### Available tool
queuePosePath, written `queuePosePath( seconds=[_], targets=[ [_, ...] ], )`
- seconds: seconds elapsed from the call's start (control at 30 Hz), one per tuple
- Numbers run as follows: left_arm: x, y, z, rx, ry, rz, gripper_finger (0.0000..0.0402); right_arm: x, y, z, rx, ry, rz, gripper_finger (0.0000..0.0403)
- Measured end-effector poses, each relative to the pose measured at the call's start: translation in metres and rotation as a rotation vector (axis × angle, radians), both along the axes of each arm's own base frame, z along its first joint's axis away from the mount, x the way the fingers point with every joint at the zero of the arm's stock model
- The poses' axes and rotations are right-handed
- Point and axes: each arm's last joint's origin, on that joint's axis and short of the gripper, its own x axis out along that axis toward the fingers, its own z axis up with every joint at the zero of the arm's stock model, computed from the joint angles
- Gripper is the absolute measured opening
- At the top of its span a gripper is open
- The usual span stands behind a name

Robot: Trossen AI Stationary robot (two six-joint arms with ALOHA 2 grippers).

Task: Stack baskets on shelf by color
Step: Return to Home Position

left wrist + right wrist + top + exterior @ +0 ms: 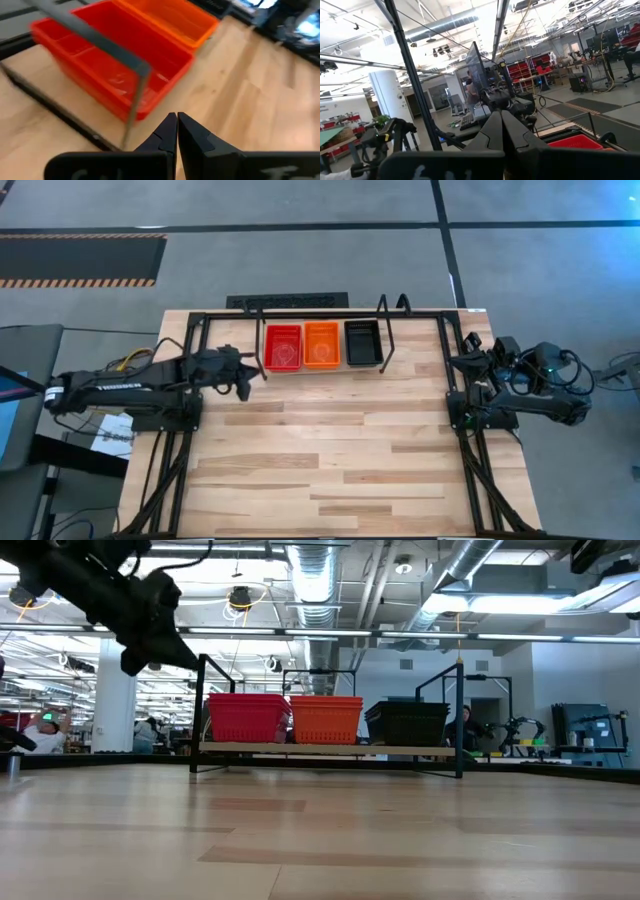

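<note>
Baskets (321,345) all sit on the shelf (400,749) at the table's (330,450) 12 o'clock edge, grouped by colour: red stack (283,347), orange stack (321,344) at its 3 o'clock, then black stack (362,343). No loose basket shows on the table. Left gripper (250,372), clenched on nothing, hovers at 9 o'clock of the red stack. Right gripper (464,364), clenched and empty, is tucked at the table's 3 o'clock edge. Stacking looks done; probably only the left arm's retreat is left.

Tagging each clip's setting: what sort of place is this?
Probably a robotics lab or workshop: exposed silver ceiling ducts, dark equipment stands behind, grey concrete floor around the light-wood worktable.
</note>
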Motion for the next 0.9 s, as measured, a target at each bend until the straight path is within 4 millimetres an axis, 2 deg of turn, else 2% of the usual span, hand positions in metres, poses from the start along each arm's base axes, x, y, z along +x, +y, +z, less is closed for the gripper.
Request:
queuePosePath(
  seconds=[0.37, 0.53, 0.7, 0.9],
  targets=[
    [-0.002, 0.023, -0.002, 0.047, 0.027, 0.132, 0.0, 0.0, 0.0, -0.001, 0.003, 0.015, -0.003, 0.0],
    [-0.004, 0.029, -0.001, 0.038, 0.009, 0.132, 0.0, 0.001, 0.0, -0.003, 0.006, 0.031, -0.003, 0.0],
    [-0.002, 0.024, -0.001, -0.056, -0.031, 0.018, 0.0, 0.001, 0.0, -0.003, 0.036, 0.032, 0.007, 0.0],
    [0.003, 0.005, 0.003, -0.138, -0.083, -0.178, 0.0, 0.004, 0.0, -0.012, 0.061, 0.131, 0.021, 0.0]
  ],
)
